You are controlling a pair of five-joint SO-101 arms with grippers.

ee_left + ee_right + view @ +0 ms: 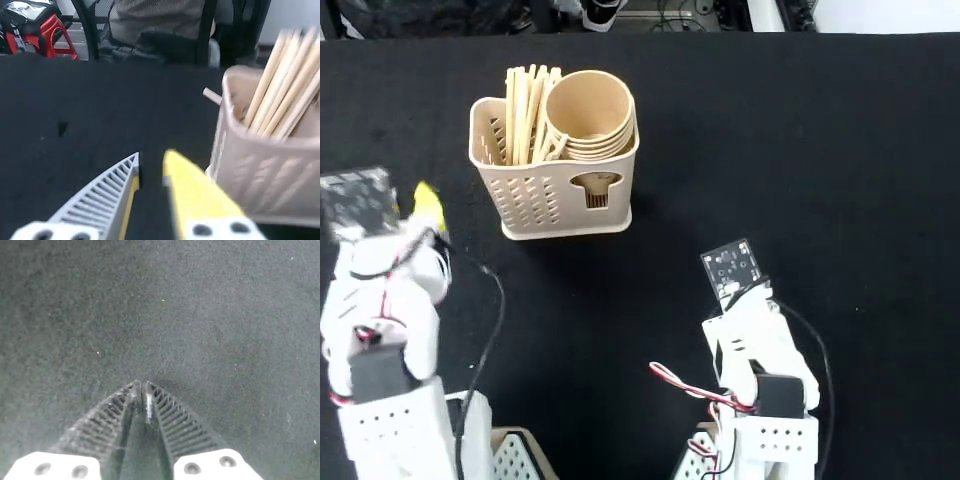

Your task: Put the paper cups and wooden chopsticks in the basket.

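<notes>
The basket, a beige container with perforated walls and a handle cut-out in the wall facing the arms, stood upright on the black tabletop. It lay just ahead of the left tool and to that tool's right, near it but not touching. It held both kinds of task item. The wooden chopsticks were bundled in the part of the basket nearest the left tool. The paper cups sat nested in one stack in the part farther from that tool. The chopsticks stood on end with their long axes near upright. Their upper ends rose above the rim and fanned slightly apart, while their lower ends were hidden inside the basket. The cup stack stood with its axis roughly upright and its mouths upward; the inside of the top cup was open to the high view. In the left wrist view the basket and chopsticks appeared close beside the yellow finger. The left tool was narrowly spread, with a small gap between its tips and nothing between them. The right tool was pressed together at the tips, gripping nothing, and hung over bare tabletop. The basket stood ahead of the right tool and off to its left, well apart.
</notes>
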